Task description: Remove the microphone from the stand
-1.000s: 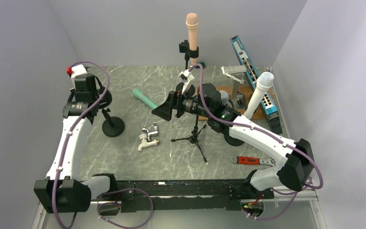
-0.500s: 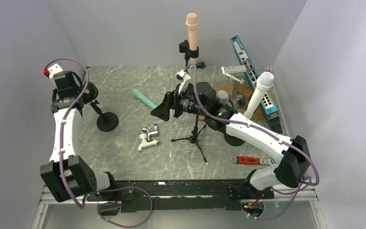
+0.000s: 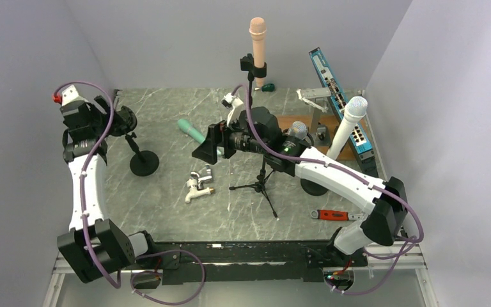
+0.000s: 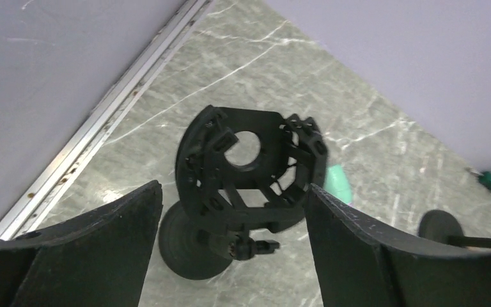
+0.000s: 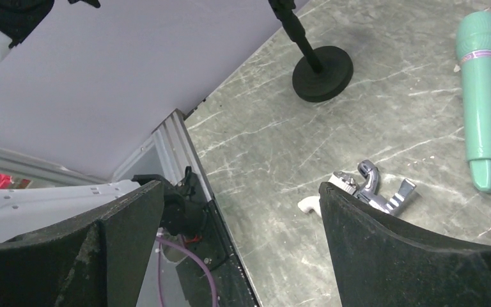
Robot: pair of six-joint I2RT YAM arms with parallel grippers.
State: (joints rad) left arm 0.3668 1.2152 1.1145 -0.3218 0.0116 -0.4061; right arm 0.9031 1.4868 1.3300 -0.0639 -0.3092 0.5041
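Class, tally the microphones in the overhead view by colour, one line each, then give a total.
Peach microphone: 1
White microphone: 1
Teal microphone: 1
Grey mesh head, body hidden, seemingly a microphone: 1
Total: 4

Table top: smooth grey-green stone look with white veins and a soft sheen.
Stand: matt black plastic clip; the round base is dull black, seemingly metal.
Green microphone: smooth mint plastic with a satin finish.
Tap: bright polished chrome with a white plastic part.
Left gripper: matt black plastic fingers, faintly scuffed.
Table rail: bare brushed metal, speckled with marks.
Peach microphone: smooth, matt body.
Wrench: grey metal with a glossy red grip.
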